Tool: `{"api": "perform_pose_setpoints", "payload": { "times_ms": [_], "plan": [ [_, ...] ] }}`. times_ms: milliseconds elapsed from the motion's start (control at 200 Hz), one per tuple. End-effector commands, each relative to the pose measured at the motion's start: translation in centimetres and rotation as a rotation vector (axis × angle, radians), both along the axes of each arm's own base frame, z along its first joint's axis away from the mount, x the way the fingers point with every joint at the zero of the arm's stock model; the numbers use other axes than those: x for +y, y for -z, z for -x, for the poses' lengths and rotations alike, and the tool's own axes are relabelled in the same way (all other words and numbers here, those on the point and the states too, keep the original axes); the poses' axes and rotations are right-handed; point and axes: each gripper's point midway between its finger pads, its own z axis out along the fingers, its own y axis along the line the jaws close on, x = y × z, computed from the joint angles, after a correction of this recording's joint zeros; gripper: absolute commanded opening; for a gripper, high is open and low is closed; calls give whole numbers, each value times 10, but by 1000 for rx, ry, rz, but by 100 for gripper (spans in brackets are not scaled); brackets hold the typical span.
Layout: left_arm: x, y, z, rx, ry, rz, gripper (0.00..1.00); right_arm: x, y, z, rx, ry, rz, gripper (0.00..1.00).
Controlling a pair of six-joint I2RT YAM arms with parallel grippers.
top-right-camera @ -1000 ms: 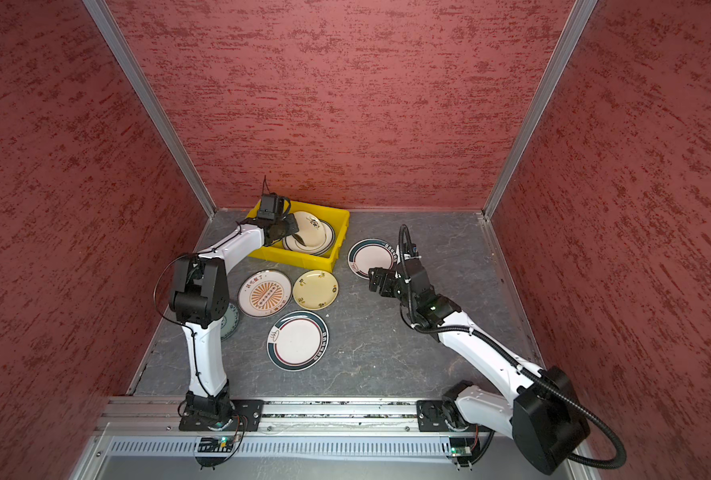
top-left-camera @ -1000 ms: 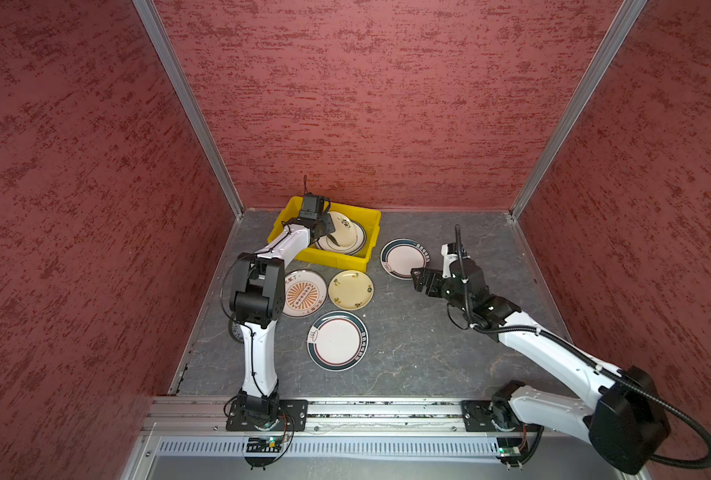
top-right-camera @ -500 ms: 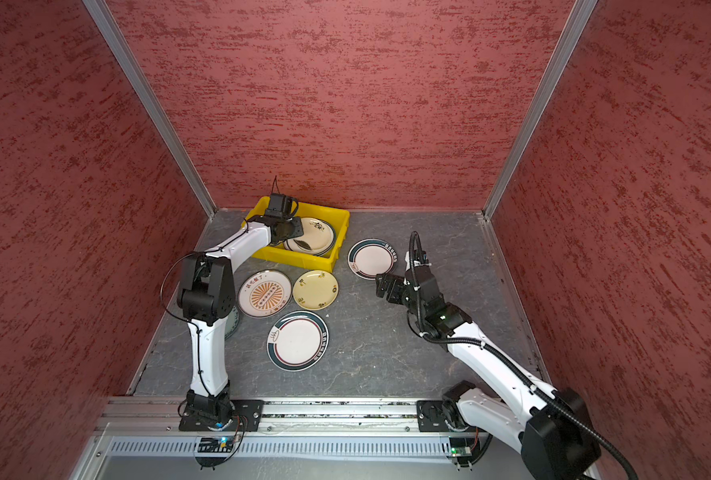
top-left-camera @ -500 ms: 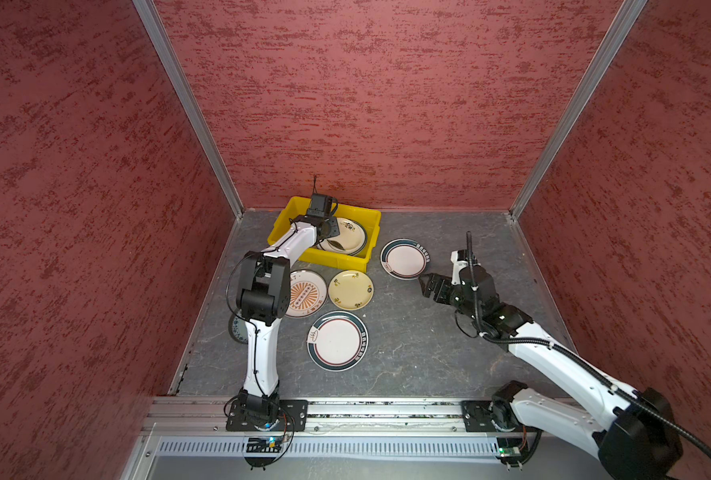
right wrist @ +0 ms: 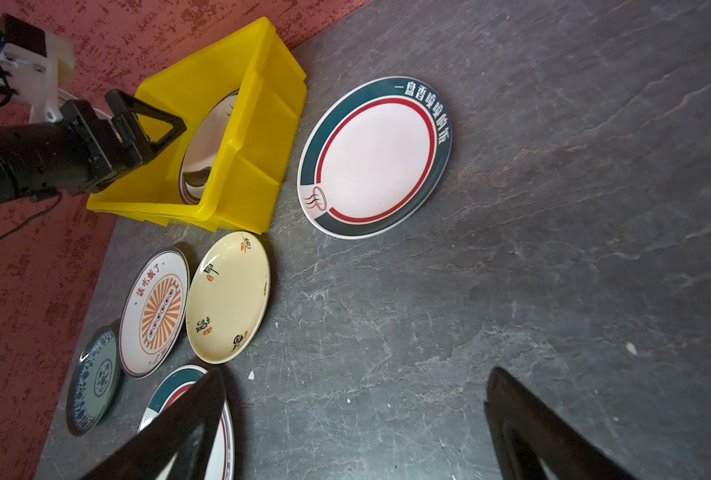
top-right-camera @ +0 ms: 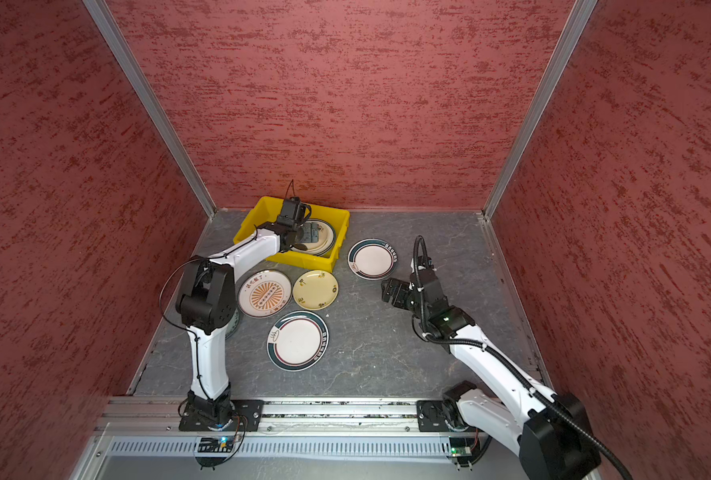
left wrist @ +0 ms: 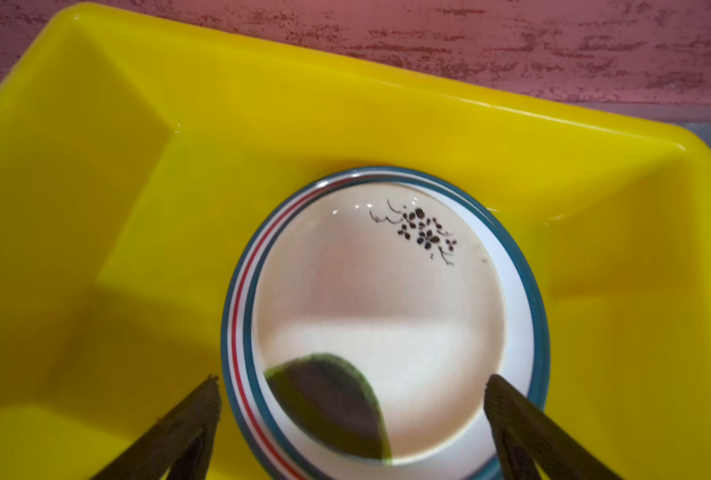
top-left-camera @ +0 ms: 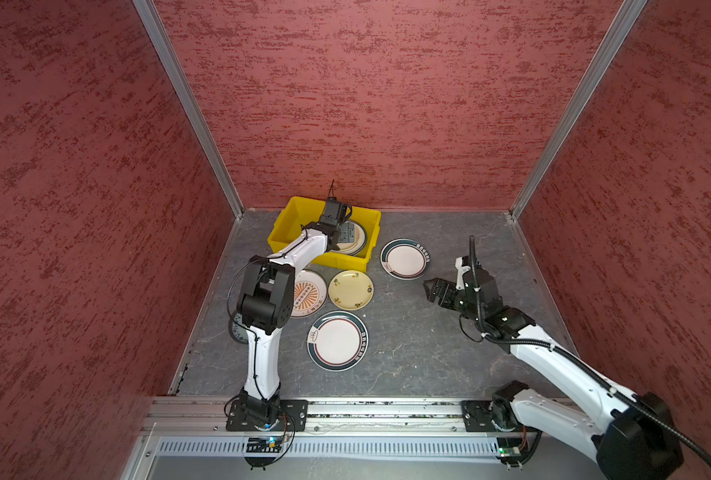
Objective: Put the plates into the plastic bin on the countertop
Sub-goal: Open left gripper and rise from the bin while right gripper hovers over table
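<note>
Both spread wide, left pincer (left wrist: 352,380), right pincer (right wrist: 356,372), glossy round plates (right wrist: 374,156), ribbed plastic bin (right wrist: 258,124)

We've got three textured red walls boxing everything in: the far wall (top-left-camera: 366,104), the left wall (top-left-camera: 75,208) and the right wall (top-left-camera: 657,187). An aluminium left post (top-left-camera: 187,108) and right post (top-left-camera: 565,108) climb the far corners. Along the near edge runs an aluminium rail (top-left-camera: 387,409), and nearer still a slotted grille (top-left-camera: 387,448).

Beyond my left fingers (left wrist: 179,428) I see the bin (left wrist: 345,116), glossy smooth plastic. The plate (left wrist: 387,311) between them shines, glazed.
</note>
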Motion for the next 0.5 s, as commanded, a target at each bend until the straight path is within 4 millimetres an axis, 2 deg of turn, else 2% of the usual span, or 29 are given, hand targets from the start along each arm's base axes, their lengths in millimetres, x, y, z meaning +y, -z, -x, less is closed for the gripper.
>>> {"api": "perform_pose_setpoints", "payload": {
  "times_ms": [0, 165, 306, 491],
  "plan": [
    [5, -44, 3, -123, -19, 12, 99, -7, 5, 8, 19, 10, 3, 99],
    [7, -65, 27, -172, -38, 91, 99, -13, 13, 10, 20, 20, 1, 99],
    [-6, -86, 52, -313, 23, 251, 99, -19, 27, 6, 55, 34, 19, 99],
    [-9, -96, 83, -364, 54, 340, 99, -17, 40, -6, 76, 34, -6, 99]
  ]
}}
